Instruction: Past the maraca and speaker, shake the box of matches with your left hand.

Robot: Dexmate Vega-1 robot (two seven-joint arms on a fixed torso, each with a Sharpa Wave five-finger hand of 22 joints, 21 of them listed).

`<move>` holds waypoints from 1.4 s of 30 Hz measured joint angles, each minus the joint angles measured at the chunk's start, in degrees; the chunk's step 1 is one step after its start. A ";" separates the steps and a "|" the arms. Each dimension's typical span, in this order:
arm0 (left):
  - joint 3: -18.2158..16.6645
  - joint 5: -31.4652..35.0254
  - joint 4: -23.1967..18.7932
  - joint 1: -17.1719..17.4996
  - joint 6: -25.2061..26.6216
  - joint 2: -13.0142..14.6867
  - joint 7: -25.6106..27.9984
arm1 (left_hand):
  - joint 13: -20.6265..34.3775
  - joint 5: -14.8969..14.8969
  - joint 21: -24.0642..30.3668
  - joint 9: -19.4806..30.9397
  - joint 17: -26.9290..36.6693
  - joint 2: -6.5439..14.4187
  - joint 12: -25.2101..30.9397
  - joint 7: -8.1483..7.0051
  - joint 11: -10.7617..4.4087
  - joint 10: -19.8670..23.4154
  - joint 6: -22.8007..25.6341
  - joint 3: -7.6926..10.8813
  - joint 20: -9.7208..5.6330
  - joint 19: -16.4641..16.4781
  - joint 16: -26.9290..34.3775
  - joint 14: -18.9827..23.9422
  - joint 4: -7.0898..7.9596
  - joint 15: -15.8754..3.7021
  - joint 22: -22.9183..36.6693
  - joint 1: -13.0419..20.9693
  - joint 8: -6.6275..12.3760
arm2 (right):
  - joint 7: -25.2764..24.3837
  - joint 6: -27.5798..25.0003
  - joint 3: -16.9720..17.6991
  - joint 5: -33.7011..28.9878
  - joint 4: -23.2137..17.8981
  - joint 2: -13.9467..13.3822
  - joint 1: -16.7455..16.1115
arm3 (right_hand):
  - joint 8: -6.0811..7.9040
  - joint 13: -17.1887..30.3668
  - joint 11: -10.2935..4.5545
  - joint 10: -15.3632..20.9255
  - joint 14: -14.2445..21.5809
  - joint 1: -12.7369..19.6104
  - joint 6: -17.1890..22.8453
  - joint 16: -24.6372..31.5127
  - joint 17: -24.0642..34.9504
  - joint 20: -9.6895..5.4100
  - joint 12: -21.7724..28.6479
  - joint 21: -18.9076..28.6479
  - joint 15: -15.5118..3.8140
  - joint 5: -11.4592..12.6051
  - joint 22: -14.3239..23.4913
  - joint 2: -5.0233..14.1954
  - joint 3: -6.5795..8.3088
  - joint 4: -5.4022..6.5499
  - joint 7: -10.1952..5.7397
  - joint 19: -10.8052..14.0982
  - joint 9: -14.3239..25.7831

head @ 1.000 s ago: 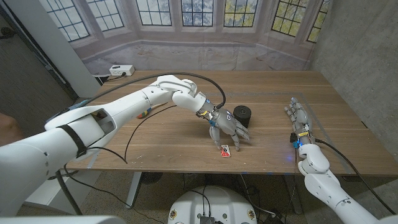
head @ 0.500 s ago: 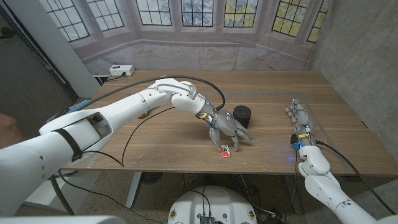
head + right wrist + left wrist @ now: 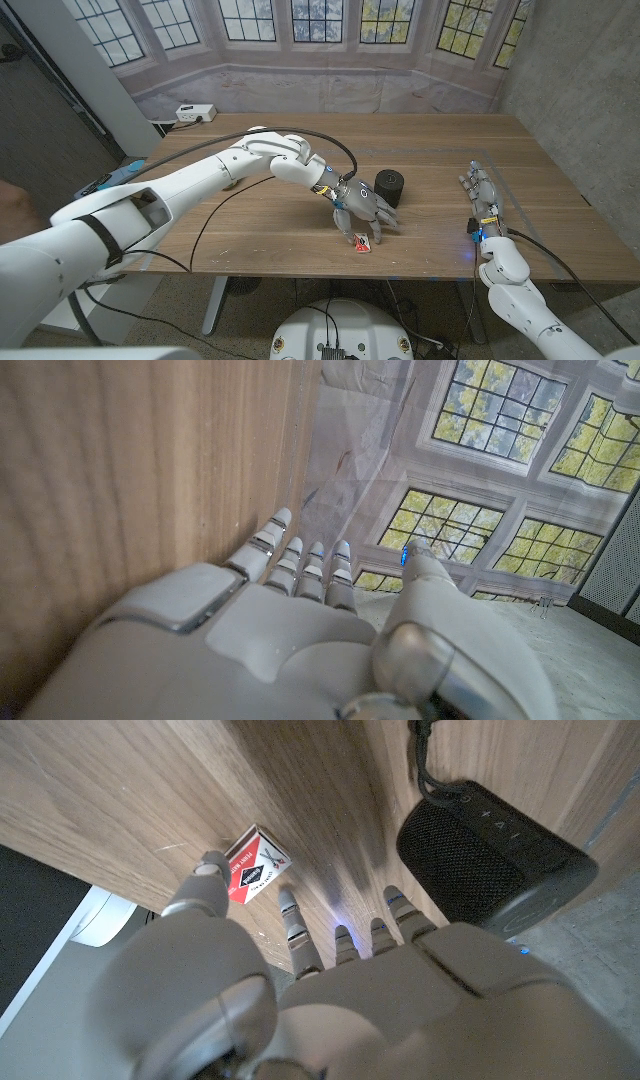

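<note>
Starting at your left, the left arm has swung a little further in over the last second, and the left hand [image 3: 362, 210] has stayed low over the table [image 3: 260, 225], its fingers spread and holding nothing; in the left wrist view the thumb tip [image 3: 207, 870] sits right at the edge of the box of matches [image 3: 255, 866], though I cannot tell whether it touches; the box lies flat near the table's front edge, just below the hand [image 3: 361, 241]; the speaker [image 3: 389, 186] stands just behind the hand; you have closed in but not yet gripped, so the pinch and lift come before any shake, by my reading; far right, your right hand [image 3: 480, 190] stands on its edge, fingers straight and empty, unchanged.
</note>
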 measured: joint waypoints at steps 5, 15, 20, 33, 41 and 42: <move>-0.46 1.63 -1.16 0.91 0.65 0.90 1.97 | 0.00 0.00 0.02 0.00 0.00 0.39 0.45 0.37 -0.02 1.03 0.37 0.00 -0.10 0.53 0.00 0.59 0.00 -0.42 0.00 0.87 0.00 | 0.13 0.56 0.06 0.09 0.19 0.21 -0.17 | 0.00 0.00 0.00 0.00 0.00 0.00 0.00 0.00 0.00 0.00 0.00 0.00 0.00 0.00 0.00 0.00 0.00 0.00 0.00 0.00 0.00; -0.82 4.00 -2.79 2.21 1.78 2.04 5.38 | 0.00 0.00 0.02 0.27 0.00 0.56 0.90 0.80 -0.14 2.15 1.01 -0.23 -0.15 1.18 0.44 1.82 -0.24 -0.83 0.00 1.47 0.00 | 0.39 1.40 0.20 0.19 0.45 0.53 -0.61 | 0.00 0.00 0.00 0.00 0.00 0.00 0.00 0.00 0.00 0.00 0.00 0.00 0.00 0.00 0.00 0.00 0.00 0.00 0.00 0.00 0.00; -0.83 4.97 -3.17 2.58 2.21 2.32 6.92 | 0.13 0.00 0.02 0.27 0.00 0.41 0.90 0.80 0.06 2.79 1.61 -0.23 -0.21 1.64 0.44 2.25 -0.24 -0.81 0.00 1.32 0.00 | 0.50 1.82 0.35 0.37 0.55 0.69 -0.97 | 0.00 0.00 0.00 0.00 0.00 0.00 0.00 0.00 0.00 0.00 0.00 0.00 0.00 0.00 0.00 0.00 0.00 0.00 0.00 0.00 0.00; -0.29 6.62 -3.30 3.01 3.13 2.63 10.02 | 0.12 0.00 0.49 0.54 0.00 0.19 1.33 1.10 -0.29 4.04 3.96 -0.23 -0.62 2.67 0.44 3.58 -0.25 -1.54 0.00 1.55 0.79 | 0.95 2.57 0.48 0.99 1.32 1.18 -1.44 | 0.00 0.00 0.00 0.00 0.00 0.00 -0.01 0.00 0.00 0.00 0.00 0.00 0.00 0.00 0.00 0.00 0.00 0.00 -0.01 0.00 0.31; 0.16 6.98 -3.07 3.18 3.57 2.85 11.05 | 0.12 0.00 0.49 0.63 0.00 -0.12 1.33 1.29 -0.13 4.20 4.15 -0.55 -0.62 2.66 0.44 3.66 -0.23 -1.45 0.00 1.86 1.01 | 1.15 2.62 0.51 1.25 1.68 1.33 -1.50 | 0.00 0.00 0.00 0.00 0.00 0.00 -0.01 0.00 0.00 0.00 0.00 0.00 0.00 0.00 0.00 0.00 0.00 0.00 -0.01 0.00 0.31; 0.21 7.16 -3.07 3.22 3.80 2.88 11.61 | 0.12 0.00 0.49 0.63 0.00 -0.12 1.33 1.29 -0.13 4.20 4.15 -0.55 -0.48 2.80 0.44 3.66 -0.23 -1.45 0.00 1.86 1.01 | 1.18 2.66 0.52 1.28 1.78 1.37 -1.51 | 0.00 0.00 0.00 0.00 0.00 0.00 -0.01 0.00 0.00 0.00 0.00 0.00 0.00 0.00 0.00 0.00 0.00 0.00 -0.01 0.00 0.31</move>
